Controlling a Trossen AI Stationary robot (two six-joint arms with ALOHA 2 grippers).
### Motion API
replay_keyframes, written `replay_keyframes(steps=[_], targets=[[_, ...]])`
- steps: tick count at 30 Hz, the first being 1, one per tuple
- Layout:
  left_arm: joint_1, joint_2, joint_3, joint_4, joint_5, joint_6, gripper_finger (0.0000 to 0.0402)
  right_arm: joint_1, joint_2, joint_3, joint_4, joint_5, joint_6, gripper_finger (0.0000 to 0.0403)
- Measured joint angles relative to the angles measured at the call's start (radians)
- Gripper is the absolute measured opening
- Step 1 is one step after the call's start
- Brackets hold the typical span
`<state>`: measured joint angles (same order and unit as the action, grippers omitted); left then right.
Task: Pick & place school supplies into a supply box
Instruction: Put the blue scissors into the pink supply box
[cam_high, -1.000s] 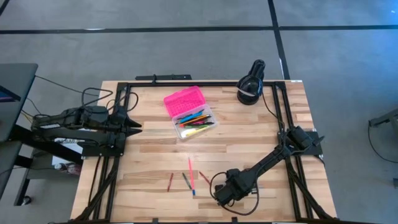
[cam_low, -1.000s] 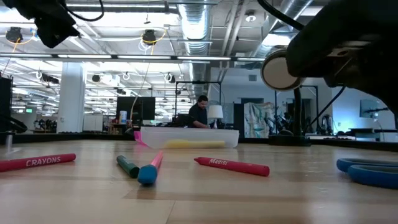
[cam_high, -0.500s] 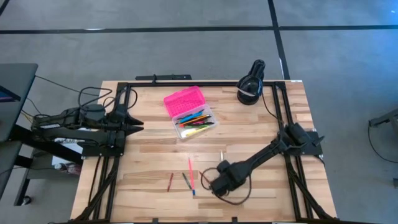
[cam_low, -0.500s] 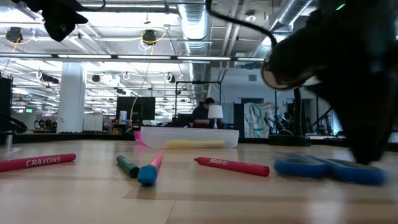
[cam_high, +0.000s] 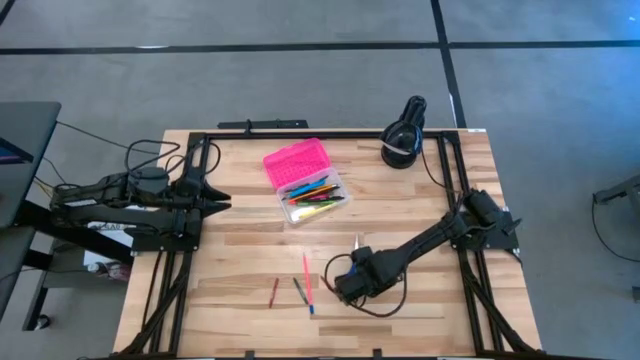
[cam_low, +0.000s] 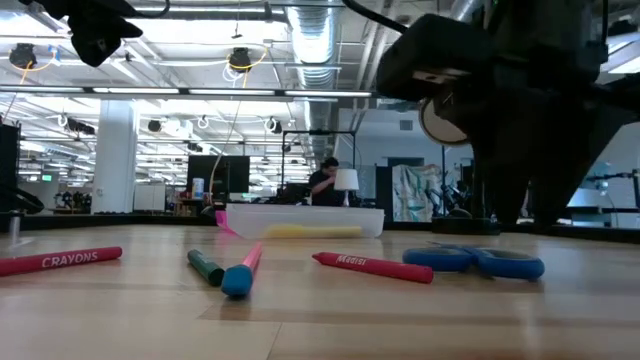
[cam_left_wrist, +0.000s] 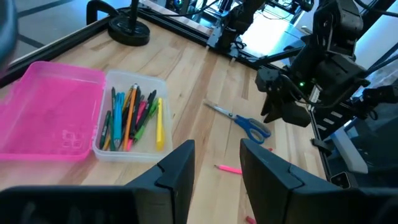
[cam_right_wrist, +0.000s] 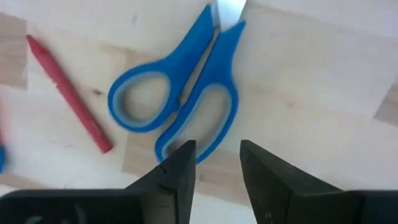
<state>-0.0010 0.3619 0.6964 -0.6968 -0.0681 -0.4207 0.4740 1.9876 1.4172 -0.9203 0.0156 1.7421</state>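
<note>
Right wrist view: the right gripper (cam_right_wrist: 214, 155) hangs just above the scissors (cam_right_wrist: 186, 93), fingers apart. The left gripper (cam_left_wrist: 214, 158), fingers apart, is well apart from the scissors.

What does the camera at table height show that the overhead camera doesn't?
Only the low view shows the room behind: ceiling lights, a person far off, and the word CRAYONS on a red crayon.

Only the high view shows both whole arms.

Both show the blue scissors under the open right gripper, and loose crayons on the table.
</note>
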Motion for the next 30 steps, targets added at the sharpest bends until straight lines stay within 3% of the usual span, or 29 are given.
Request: replay_keyframes(steps=[6, 12, 30], targets=[[0.000, 0.000, 0.000, 0.000, 0.000, 0.015, 0.0121, -0.013, 0.002, 0.001, 0.053, -0.003, 0.119, 0.0120], [0.000, 0.000, 0.000, -0.004, 0.000, 0.042, 0.0121, -0.022, 0.049, 0.003, 0.134, -0.012, 0.157, 0.0120], [0.000, 0.000, 0.000, -0.011, -0.018, 0.077, 0.0121, -0.031, 0.079, 0.007, 0.153, 0.009, 0.222, 0.0120]])
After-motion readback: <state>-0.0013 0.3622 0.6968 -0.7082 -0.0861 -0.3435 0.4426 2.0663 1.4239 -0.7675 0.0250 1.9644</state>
